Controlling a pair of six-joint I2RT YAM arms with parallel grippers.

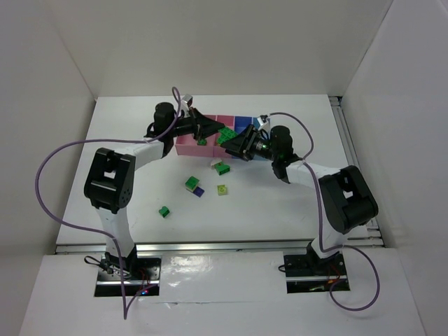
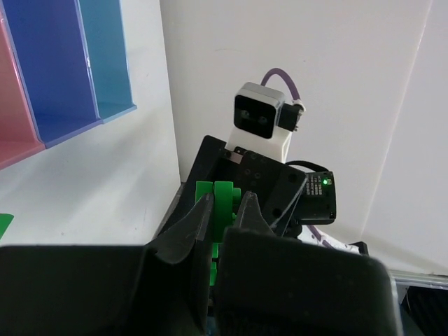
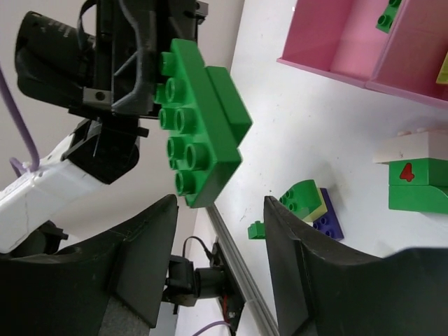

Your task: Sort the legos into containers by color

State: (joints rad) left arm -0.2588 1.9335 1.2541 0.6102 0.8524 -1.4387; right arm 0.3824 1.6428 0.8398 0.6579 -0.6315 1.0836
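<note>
Only one legible mark: a red numeral "4" printed on the side face of a green rectangular plastic brick (image 3: pixel 420 173). It lies touching a cream-white studded plastic brick (image 3: pixel 413 145) on the table, just near of the pink plastic tray (image 3: pixel 336 42). Nothing else can be read.

Your top view hangs above and behind the robot, looking down on the whole table (image 1: pixel 280 203) from far off. Your left wrist camera sits close behind the left end effector (image 2: pixel 227 199) and faces the right arm's wrist camera (image 2: pixel 259 119). Your right wrist camera looks back past the right end effector (image 3: pixel 220 210) toward the left one. Both wrist views share the green brick (image 2: pixel 222 189) up close; the top view shows it small
</note>
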